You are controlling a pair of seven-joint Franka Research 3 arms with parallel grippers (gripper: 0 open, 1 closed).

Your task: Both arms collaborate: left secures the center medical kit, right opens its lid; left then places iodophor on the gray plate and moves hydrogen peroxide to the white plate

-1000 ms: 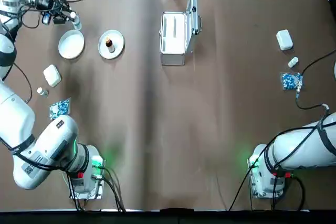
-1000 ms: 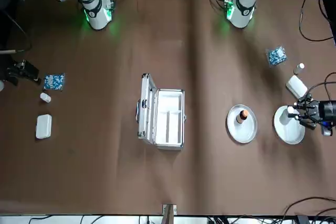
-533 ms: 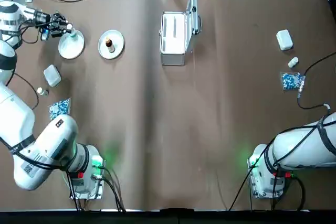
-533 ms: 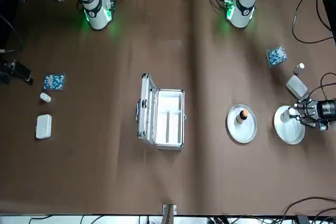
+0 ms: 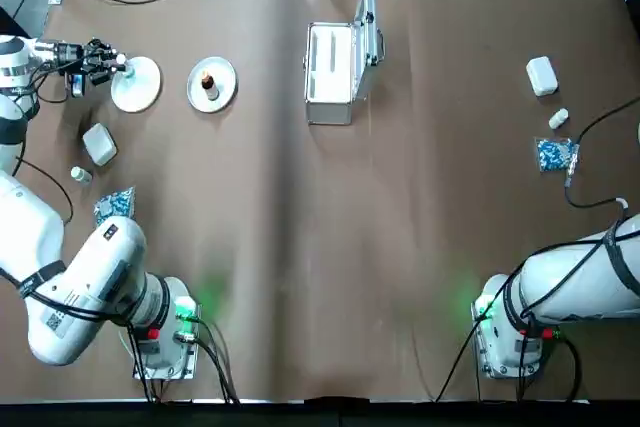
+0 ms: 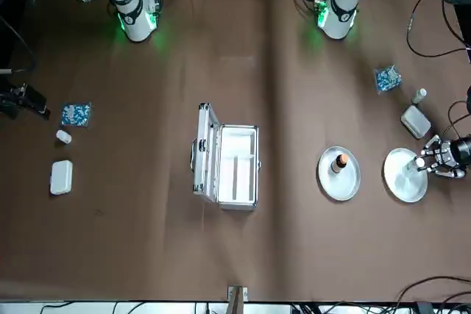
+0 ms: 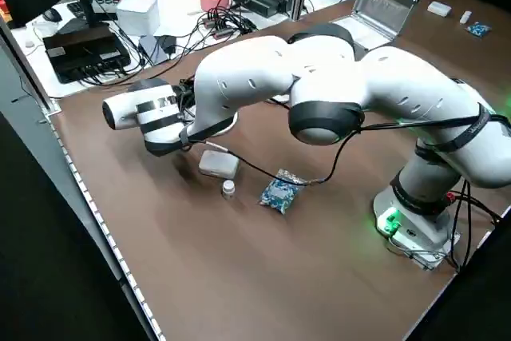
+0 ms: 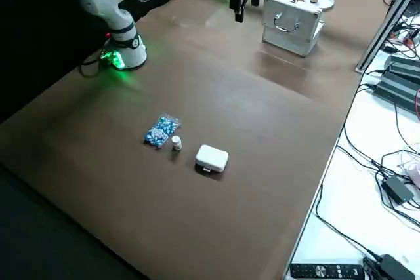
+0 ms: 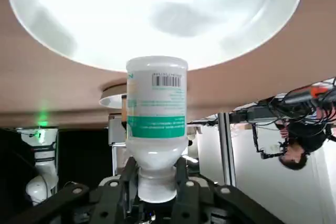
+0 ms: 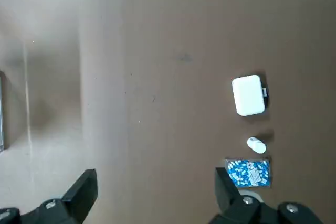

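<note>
One bottle (image 9: 156, 124) — cap pinched in left pincer (image 9: 156, 192) — beside white plate (image 9: 157, 9).

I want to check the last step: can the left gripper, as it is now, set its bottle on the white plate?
Probably yes. The left gripper is shut on the hydrogen peroxide bottle, right at the rim of the white plate. The plate is bare, and nothing stands between them.

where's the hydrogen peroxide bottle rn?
The hydrogen peroxide bottle is clamped by its neck in the left gripper, at the outer edge of the white plate, far-left of the table in the top view, beside the gray plate.
</note>
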